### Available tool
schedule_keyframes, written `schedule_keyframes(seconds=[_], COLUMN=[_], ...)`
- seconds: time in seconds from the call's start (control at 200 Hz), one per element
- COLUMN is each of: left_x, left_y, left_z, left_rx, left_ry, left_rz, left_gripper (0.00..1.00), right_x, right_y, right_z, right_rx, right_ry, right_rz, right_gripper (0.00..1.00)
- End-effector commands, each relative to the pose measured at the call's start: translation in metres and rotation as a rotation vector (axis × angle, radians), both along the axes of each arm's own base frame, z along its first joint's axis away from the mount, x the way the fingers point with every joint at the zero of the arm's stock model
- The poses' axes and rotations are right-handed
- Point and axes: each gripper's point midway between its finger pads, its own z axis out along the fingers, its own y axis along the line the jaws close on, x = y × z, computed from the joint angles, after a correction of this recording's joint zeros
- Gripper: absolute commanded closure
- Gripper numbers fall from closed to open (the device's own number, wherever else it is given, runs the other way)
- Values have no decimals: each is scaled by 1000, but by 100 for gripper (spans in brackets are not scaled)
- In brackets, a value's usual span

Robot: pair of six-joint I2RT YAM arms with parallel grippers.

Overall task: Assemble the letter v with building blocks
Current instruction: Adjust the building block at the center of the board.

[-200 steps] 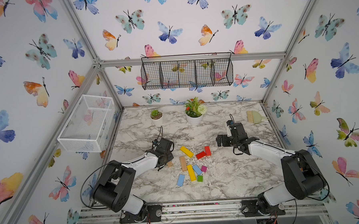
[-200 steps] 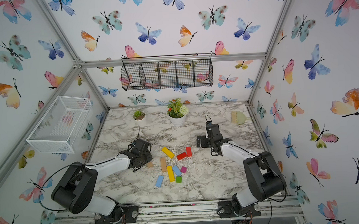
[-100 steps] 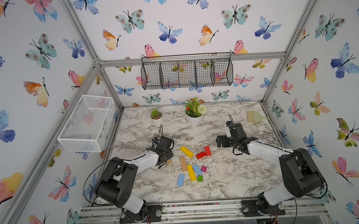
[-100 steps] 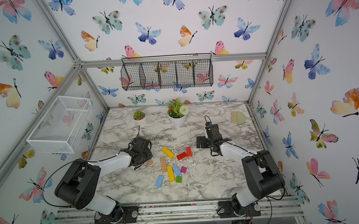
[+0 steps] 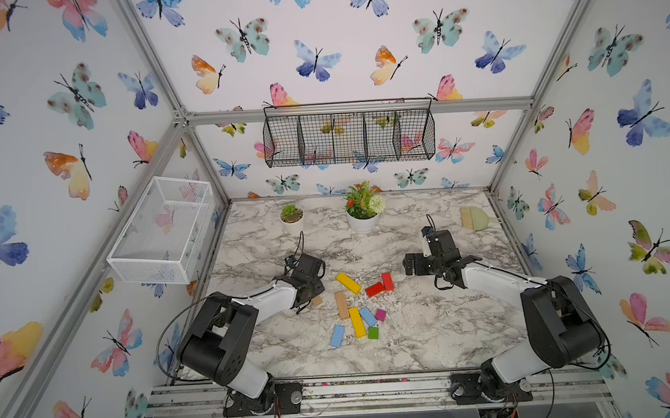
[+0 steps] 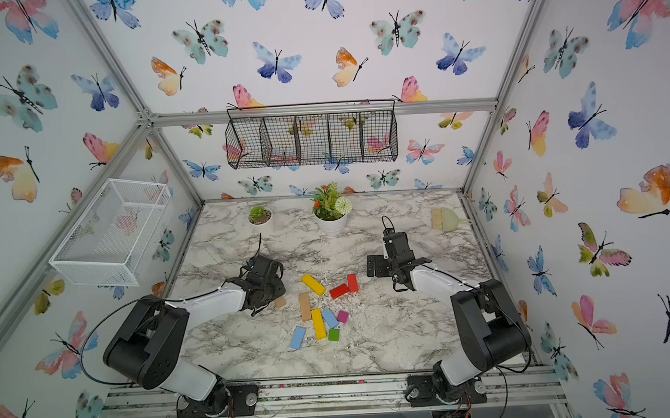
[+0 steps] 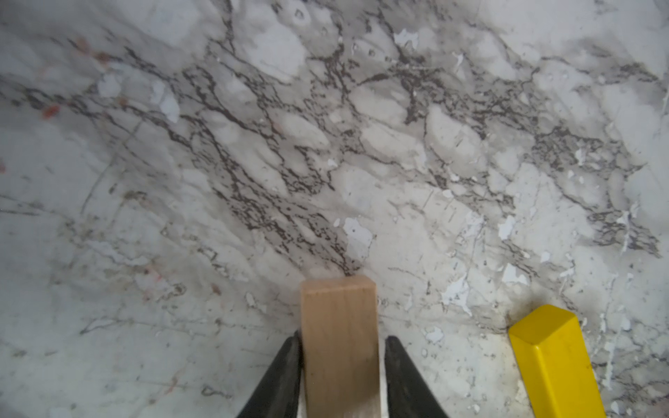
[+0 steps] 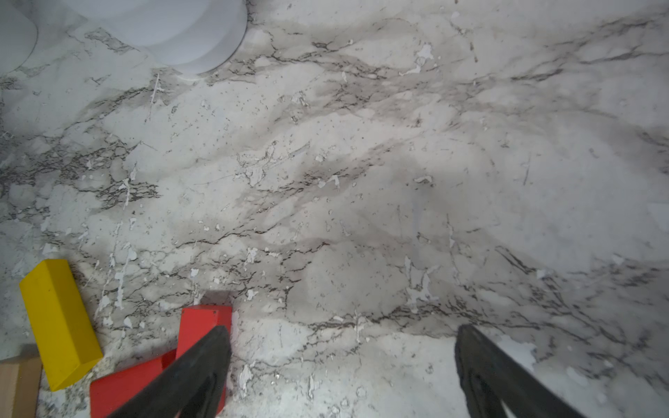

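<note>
A short tan block (image 7: 338, 325) rests on the marble between my left gripper's (image 7: 342, 338) jaws, which stand slightly open: one finger touches it and the other shows a thin gap. In both top views this block (image 5: 316, 301) (image 6: 280, 302) lies left of a loose cluster: a yellow bar (image 5: 348, 283), two red bars (image 5: 375, 289), a tan bar (image 5: 342, 305), another yellow bar (image 5: 357, 322), light blue bars (image 5: 337, 336), a magenta cube (image 5: 380, 315) and a green cube (image 5: 373, 333). No letter v is in view. My right gripper (image 8: 342, 329) is open over bare marble beside a red bar (image 8: 202, 322).
Two potted plants (image 5: 362, 210) (image 5: 291, 215) stand at the back of the table, and a small brush (image 5: 475, 217) lies at the back right. A white wire basket (image 5: 163, 229) hangs on the left wall and a black one (image 5: 347, 133) on the back wall.
My left gripper's jaws have parted a little around the tan block, which stays on the table. The right arm has not moved.
</note>
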Motion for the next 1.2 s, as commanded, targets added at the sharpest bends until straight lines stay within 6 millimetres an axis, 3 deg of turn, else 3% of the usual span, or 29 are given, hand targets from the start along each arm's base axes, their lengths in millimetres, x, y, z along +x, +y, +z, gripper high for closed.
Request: schedule_keyframes(seconds=[0.0,0.255,0.641,0.801,1.196], left_x=[-23,-23,-44,-59,-93], left_y=[12,15,22,8,-39], left_z=[-22,-9,43,47,39], left_rx=[44,63,186,161,198], left_ry=[106,91,89,92,153], left_rz=[-10,-24,-231,-346,-581], left_gripper=[55,43,20,14,13], right_x=[0,0,-2,-4,-10], right_y=[2,1,2,2,-4], right_z=[0,1,5,6,6], right_rx=[-16,-19,0,10,1], right_ry=[10,5,-4,-6,-8], right_rz=[10,6,5,3,-12], right_gripper=[2,2,2,2,2])
